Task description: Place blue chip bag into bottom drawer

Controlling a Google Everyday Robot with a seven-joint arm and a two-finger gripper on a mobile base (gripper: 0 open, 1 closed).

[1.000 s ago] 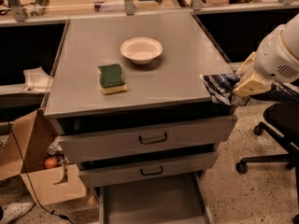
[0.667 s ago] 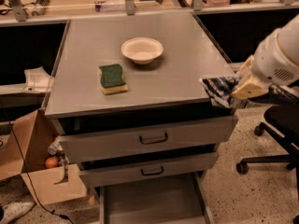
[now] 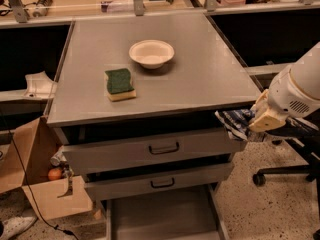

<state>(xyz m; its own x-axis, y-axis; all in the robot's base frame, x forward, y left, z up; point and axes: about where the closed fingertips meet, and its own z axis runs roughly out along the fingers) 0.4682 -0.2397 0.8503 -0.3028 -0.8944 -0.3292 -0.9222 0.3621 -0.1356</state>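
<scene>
The claw (image 3: pixel 254 123) has dropped below the table (image 3: pixel 190 84) edge, clamped on the bag (image 3: pixel 233 123). The bag hangs off the right front corner beside the top drawer (image 3: pixel 150 149), well above the open bottom drawer (image 3: pixel 160 215). It likely needs lowering further and moving left.

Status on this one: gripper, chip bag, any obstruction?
Gripper shut on blue chip bag, off the cabinet's front-right corner. Bag beside top drawer, not yet in bottom drawer. Bottom drawer open; middle drawer overhangs its rear.
</scene>
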